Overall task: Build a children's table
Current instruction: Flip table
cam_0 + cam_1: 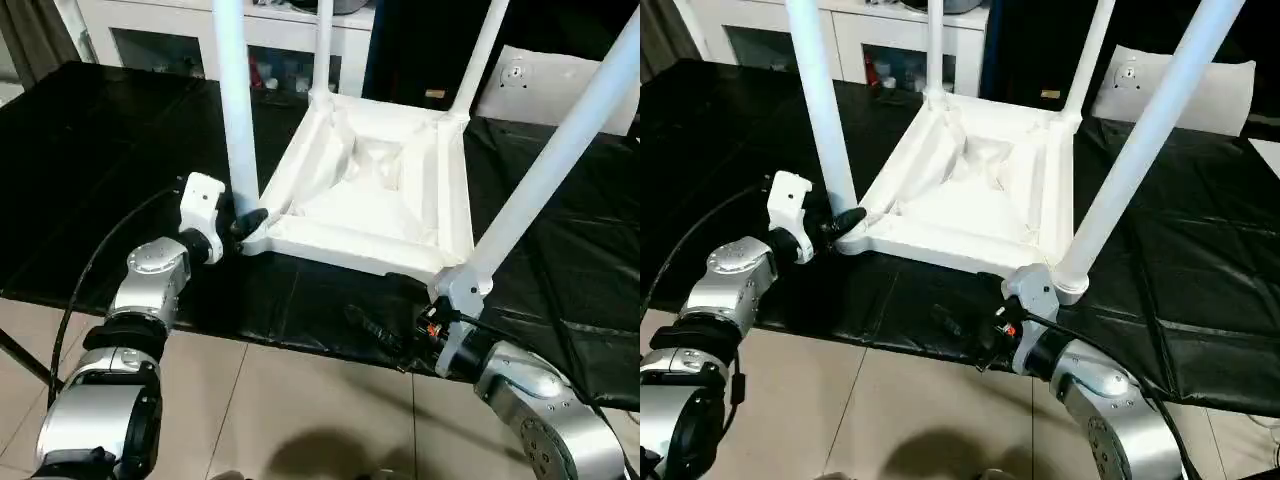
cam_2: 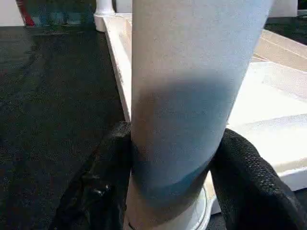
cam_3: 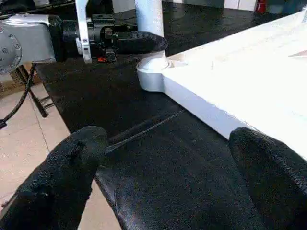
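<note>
White plastic dominates the scene: the children's table (image 1: 380, 190) lies upside down on a surface (image 1: 90, 180) draped in black cloth, its ribbed underside facing up and all four tapered legs rising from the rounded corner sockets. The near-left leg (image 1: 235, 110) stands upright in its socket, and the robot's left hand (image 1: 243, 222) is at its base, one black finger (image 2: 103, 191) pressed against each side of the leg just above the socket, as the left wrist view shows at close range. The near-right leg (image 1: 560, 150) leans up and away toward the upper right from its own corner socket (image 1: 462, 285), which sits at the front edge of the surface. The right hand (image 1: 970, 335) hangs above the surface at that edge, near the socket but apart from it, its two fingers (image 3: 62, 177) spread wide with nothing between them; the right wrist view looks between them across the black cloth to the table's rim and to the left hand at the far leg. White cabinets (image 1: 170, 45) with glass doors stand behind the surface, and pale floor tiles (image 1: 290, 410) show beneath the silver forearms
</note>
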You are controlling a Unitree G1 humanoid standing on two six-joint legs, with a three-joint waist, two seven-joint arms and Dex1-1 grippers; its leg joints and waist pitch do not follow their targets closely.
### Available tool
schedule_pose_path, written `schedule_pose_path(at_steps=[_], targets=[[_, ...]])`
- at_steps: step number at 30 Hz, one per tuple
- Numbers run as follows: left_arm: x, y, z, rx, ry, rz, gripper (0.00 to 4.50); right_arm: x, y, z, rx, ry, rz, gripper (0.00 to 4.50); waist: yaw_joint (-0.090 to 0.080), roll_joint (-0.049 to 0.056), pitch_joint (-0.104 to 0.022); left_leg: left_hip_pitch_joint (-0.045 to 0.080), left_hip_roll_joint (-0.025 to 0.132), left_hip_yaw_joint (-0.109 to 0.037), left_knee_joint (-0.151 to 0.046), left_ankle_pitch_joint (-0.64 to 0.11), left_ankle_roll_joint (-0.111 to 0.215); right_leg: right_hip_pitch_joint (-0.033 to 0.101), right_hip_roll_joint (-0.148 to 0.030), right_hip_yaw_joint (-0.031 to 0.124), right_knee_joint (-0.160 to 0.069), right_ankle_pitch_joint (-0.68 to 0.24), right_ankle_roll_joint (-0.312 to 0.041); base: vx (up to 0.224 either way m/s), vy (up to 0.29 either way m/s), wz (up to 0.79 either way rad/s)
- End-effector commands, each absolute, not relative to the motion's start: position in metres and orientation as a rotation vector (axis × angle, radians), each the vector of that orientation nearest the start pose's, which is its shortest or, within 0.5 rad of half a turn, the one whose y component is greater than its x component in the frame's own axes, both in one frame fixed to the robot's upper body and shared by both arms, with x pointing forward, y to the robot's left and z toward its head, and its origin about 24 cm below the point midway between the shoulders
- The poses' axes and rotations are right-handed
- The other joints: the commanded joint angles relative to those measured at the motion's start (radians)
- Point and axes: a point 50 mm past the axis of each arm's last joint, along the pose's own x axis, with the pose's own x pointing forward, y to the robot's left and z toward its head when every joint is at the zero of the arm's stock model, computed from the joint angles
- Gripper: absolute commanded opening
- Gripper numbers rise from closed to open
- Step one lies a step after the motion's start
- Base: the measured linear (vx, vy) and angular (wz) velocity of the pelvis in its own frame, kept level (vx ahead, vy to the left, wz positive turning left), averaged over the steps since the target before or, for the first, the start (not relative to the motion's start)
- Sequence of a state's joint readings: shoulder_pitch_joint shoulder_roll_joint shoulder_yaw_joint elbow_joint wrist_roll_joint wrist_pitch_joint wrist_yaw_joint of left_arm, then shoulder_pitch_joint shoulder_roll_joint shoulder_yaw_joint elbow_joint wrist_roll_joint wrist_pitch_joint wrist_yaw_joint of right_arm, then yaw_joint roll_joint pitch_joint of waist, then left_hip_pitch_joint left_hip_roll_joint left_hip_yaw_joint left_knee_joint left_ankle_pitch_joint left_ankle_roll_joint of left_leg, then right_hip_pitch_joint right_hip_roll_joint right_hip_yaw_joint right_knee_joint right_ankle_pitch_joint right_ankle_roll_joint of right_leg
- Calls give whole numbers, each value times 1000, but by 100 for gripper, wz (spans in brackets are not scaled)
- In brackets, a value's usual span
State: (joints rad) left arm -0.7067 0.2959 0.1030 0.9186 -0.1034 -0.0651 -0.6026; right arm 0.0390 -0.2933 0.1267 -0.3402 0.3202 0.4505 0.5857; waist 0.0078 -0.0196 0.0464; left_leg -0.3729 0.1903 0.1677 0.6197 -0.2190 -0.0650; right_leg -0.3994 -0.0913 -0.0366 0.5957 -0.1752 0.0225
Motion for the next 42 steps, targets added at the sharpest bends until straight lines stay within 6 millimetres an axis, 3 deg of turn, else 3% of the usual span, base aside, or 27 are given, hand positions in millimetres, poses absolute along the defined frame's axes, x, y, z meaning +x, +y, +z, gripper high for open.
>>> schedule_pose_path(at_steps=[1,5,6,9,16,17,18,23,24,25,29,32,35,37,42], targets=[[368,186,72,36,141,-485,216,225,-129,69,58,197,799,450,2,18,-57,14,32,-7,-98,-215,2,43,-39,31,-55,-96,-254,0,0,0],[368,181,70,-58,138,-467,208,225,-128,69,60,195,797,450,5,18,-57,14,33,-7,-97,-214,2,43,-40,31,-55,-97,-257,0,0,0],[366,176,68,-106,140,-469,206,225,-127,69,64,193,790,450,6,20,-57,14,33,-7,-98,-215,2,43,-39,31,-55,-94,-257,0,0,0],[357,158,61,-277,149,-472,206,227,-126,69,102,180,753,450,8,15,-56,10,36,-5,-96,-208,6,46,-43,32,-52,-91,-271,0,0,0],[343,139,57,-530,149,-382,206,230,-126,68,166,166,681,450,18,17,-54,5,31,1,-90,-145,45,45,-41,32,-58,-121,-262,0,0,0],[343,139,57,-530,149,-382,206,230,-126,68,166,166,681,450,18,18,-55,4,32,1,-89,-144,44,47,-42,32,-55,-121,-262,0,0,0],[336,131,54,-560,166,-377,206,233,-129,67,195,170,609,450,17,12,-53,3,32,1,-91,-157,45,43,-40,32,-61,-154,-252,0,0,0],[331,126,53,-583,176,-370,206,237,-134,64,228,177,523,450,15,16,-51,5,31,1,-95,-176,31,38,-36,32,-68,-213,-213,0,0,0],[329,122,56,-603,177,-368,206,245,-142,62,294,174,396,450,14,7,-51,3,30,1,-96,-181,30,38,-36,31,-70,-224,-203,0,0,0],[329,122,56,-603,177,-368,206,245,-142,62,294,174,396,450,14,12,-51,4,29,-1,-97,-179,24,35,-37,31,-70,-239,-200,0,0,0],[325,120,59,-620,186,-366,206,260,-153,63,426,128,249,450,12,14,-52,5,27,0,-96,-162,18,35,-34,31,-67,-214,-184,0,0,0],[322,118,60,-636,193,-364,206,274,-156,67,513,84,191,450,10,16,-56,4,25,2,-90,-104,28,39,-32,29,-58,-125,-197,0,0,0],[319,115,61,-645,200,-373,206,282,-156,68,538,70,167,450,6,12,-58,3,23,4,-87,-78,40,41,-31,28,-55,-89,-212,0,0,0],[317,110,61,-649,210,-390,206,290,-154,69,582,57,150,450,4,14,-60,1,23,5,-85,-50,56,44,-33,28,-49,-55,-225,0,0,0],[313,101,60,-648,237,-425,206,310,-143,79,715,-1,180,450,-6,15,-59,2,23,6,-85,-77,64,44,-32,27,-55,-96,-230,0,0,0]])
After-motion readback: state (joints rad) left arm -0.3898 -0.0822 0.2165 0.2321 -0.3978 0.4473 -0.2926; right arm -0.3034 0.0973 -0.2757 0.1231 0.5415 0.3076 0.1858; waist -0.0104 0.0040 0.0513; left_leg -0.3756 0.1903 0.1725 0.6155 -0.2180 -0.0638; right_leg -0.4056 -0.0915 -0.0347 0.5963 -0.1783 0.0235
